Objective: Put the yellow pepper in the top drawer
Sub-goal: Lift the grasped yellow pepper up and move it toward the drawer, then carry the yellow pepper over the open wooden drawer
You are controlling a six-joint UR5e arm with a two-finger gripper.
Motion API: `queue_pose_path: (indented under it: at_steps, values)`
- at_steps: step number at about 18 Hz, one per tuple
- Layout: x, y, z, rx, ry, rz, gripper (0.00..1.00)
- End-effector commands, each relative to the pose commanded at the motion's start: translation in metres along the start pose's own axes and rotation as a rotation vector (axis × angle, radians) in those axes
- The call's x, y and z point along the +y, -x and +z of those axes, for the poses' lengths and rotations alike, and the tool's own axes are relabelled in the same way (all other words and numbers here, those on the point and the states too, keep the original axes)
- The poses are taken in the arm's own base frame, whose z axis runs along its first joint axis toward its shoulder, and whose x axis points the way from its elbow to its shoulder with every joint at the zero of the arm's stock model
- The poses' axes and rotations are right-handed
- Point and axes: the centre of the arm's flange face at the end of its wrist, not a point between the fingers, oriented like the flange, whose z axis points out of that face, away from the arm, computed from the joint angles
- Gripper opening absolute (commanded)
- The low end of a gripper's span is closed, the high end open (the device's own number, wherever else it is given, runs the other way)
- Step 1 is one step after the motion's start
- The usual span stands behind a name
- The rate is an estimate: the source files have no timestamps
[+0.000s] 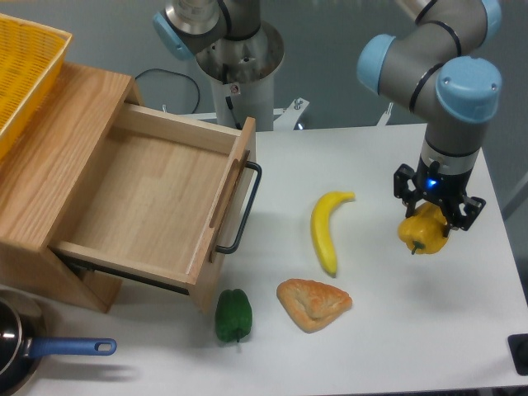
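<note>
The yellow pepper (422, 232) is glossy and blocky and hangs in the air above the right side of the white table. My gripper (436, 211) holds it from above, black fingers on either side of it and closed on it. The pepper is lifted well clear of the table. The top drawer (140, 194) of the wooden cabinet stands pulled open at the left, empty, with its black bar handle (244, 208) facing right.
A banana (325, 229), a pastry (313, 303) and a dark green pepper (233, 314) lie between the drawer and the gripper. A yellow basket (23, 66) sits on the cabinet top. A pan with a blue handle (58, 348) is at the front left.
</note>
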Motion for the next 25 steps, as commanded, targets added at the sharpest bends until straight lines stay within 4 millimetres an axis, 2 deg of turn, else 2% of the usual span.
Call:
queue_pose_path:
  at_steps: [1, 4, 8, 10, 13, 16, 19, 21, 25]
  values:
    - [0.001, -0.004, -0.016, -0.018, -0.005, -0.019, 0.49]
    - [0.003, -0.011, -0.041, -0.030, -0.056, -0.091, 0.49]
    - [0.014, -0.010, -0.055, -0.046, -0.073, -0.184, 0.49]
    - [0.009, -0.017, -0.067, -0.049, -0.090, -0.240, 0.50]
    - [-0.006, -0.038, -0.102, -0.046, -0.155, -0.347, 0.50]
    - [-0.018, -0.069, -0.131, -0.031, -0.192, -0.380, 0.50]
    - [-0.031, -0.100, -0.146, -0.010, -0.223, -0.386, 0.50]
    - [-0.032, -0.116, -0.155, -0.007, -0.244, -0.391, 0.50]
    - [-0.052, -0.150, -0.168, 0.014, -0.277, -0.406, 0.50]
